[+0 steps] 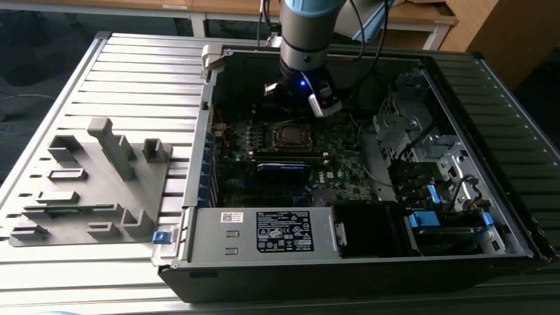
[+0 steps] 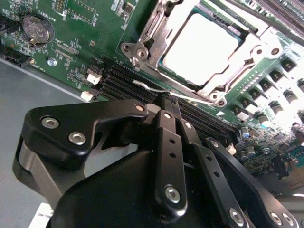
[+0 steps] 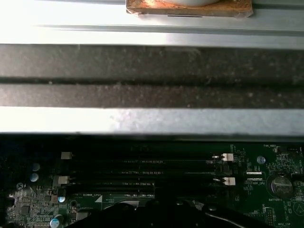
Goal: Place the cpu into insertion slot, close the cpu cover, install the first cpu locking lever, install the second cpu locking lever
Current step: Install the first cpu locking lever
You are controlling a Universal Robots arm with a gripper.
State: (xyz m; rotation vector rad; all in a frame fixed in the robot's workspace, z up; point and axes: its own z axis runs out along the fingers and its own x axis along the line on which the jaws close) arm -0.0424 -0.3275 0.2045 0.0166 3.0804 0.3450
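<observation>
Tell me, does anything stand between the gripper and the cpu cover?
Only a thin metal lever, lying along the edge of the cpu cover right at the tip of the shut gripper; nothing else is visible.

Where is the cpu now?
In the exterior view the cpu sits mid-board in its socket; the second wrist view shows the cpu cover framing it, beside memory slots.
</observation>
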